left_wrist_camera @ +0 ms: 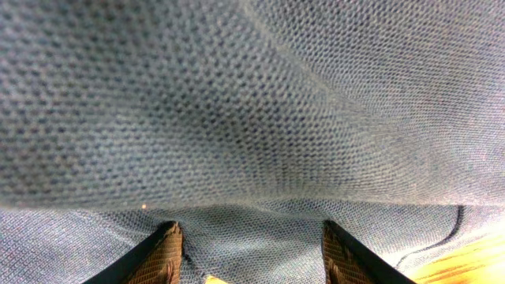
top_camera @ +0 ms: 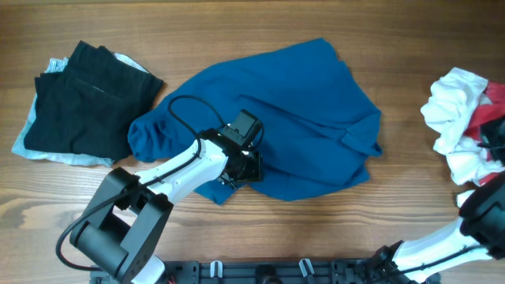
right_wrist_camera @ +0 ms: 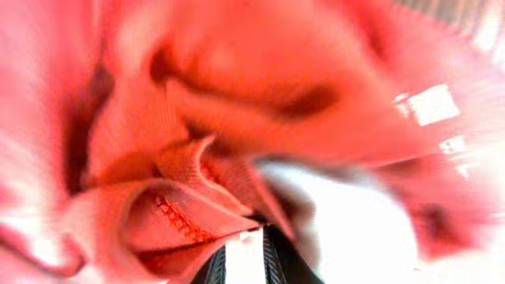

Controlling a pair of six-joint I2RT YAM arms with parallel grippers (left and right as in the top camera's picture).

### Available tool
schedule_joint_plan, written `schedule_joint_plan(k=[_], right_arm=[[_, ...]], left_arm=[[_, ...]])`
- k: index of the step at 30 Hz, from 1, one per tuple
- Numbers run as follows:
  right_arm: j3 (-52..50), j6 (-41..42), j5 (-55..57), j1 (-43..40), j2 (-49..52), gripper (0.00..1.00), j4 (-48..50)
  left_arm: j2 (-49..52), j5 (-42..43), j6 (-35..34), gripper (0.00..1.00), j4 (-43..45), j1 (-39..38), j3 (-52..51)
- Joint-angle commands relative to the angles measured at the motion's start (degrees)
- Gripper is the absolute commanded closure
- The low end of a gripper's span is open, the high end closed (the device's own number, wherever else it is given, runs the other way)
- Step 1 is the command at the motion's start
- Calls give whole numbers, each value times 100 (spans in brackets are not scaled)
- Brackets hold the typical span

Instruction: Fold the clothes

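Note:
A large deep-blue garment (top_camera: 292, 118) lies crumpled in the middle of the table. My left gripper (top_camera: 241, 164) is down on its front edge. In the left wrist view its two fingers (left_wrist_camera: 252, 256) stand wide apart, with the blue cloth (left_wrist_camera: 252, 118) bunched between and above them. A white-and-red garment (top_camera: 458, 110) lies heaped at the right edge. My right gripper (top_camera: 491, 146) is in that heap. In the right wrist view its fingers (right_wrist_camera: 246, 260) are close together on a strip of white cloth, with red cloth (right_wrist_camera: 237, 102) filling the view.
A black garment (top_camera: 87, 99) lies folded on a pale blue one (top_camera: 35, 146) at the far left. Bare wooden table (top_camera: 394, 213) shows in front of and behind the blue garment. The arms' base rail (top_camera: 260, 272) runs along the front edge.

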Motion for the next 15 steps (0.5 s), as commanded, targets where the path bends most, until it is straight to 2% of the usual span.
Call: schedule_joint_plan(k=[1,2,3,4,6,11,15], right_arm=[[382,-125,-846,39,-487,83,116],[413,-1093,-2297,140,-612,82,549],[413,-1622,-2983,243,-627,79,754],[413,-1974,-3292,356,-625,78,820],[393,-2640,-3200,778,-529,78,780],[365,-2723,-2479,1484,212,76,844],[365,-2437,-2210,1462,933,67,879]], left_arm=[[321,-44,-15,42,-199,0,-313],[321,-46,-15,41,-192,0,-313],[321,-46,-15,41,-186,0,-313],[321,-44,-17,41,-177,0,-313],[321,-44,-17,40,-155,0,-313],[321,-44,-17,40,-153,0,-313],[321,-46,-15,39,-153,0,-313]])
